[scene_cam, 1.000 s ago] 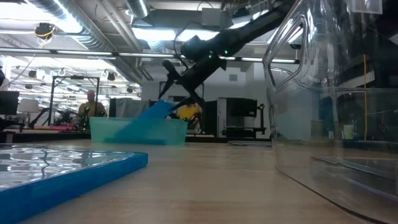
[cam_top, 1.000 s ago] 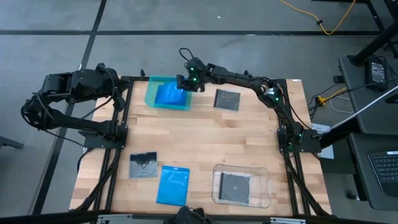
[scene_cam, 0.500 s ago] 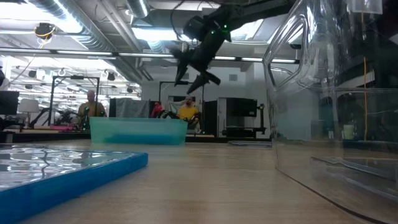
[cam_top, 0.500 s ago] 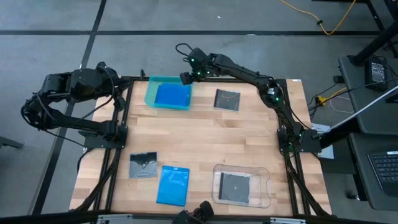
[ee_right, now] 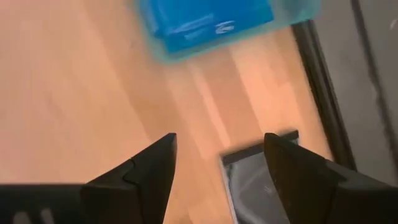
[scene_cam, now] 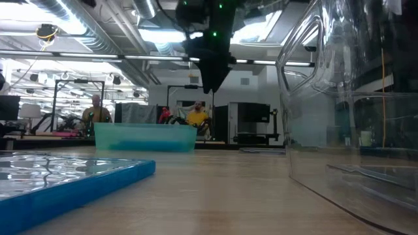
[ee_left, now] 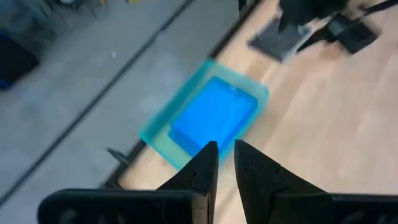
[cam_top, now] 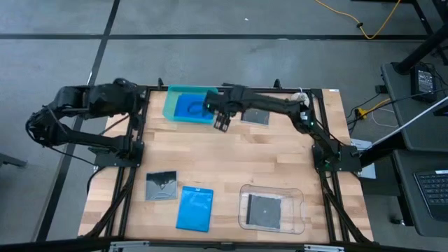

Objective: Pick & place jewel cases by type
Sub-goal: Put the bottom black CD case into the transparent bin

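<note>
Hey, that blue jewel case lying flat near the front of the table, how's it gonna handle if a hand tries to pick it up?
The blue jewel case looks thin and rigid, so probably stiff and light. Lying flat on the table, its edges likely give little to pinch. Its glossy plastic may slide when pushed.

The high view looks straight down on the whole surface (cam_top: 231, 168); the low view looks level across it; both share the teal tray (cam_top: 187, 106).

Light: ceiling lamps (scene_cam: 153, 34) are glowing bright in the low view's upper centre.
Glare: the clear tray (scene_cam: 353, 98) is catching reflections at right.
Blur: both wrist views are smearing.
Shadows: staying soft on the table (cam_top: 231, 161).
</note>
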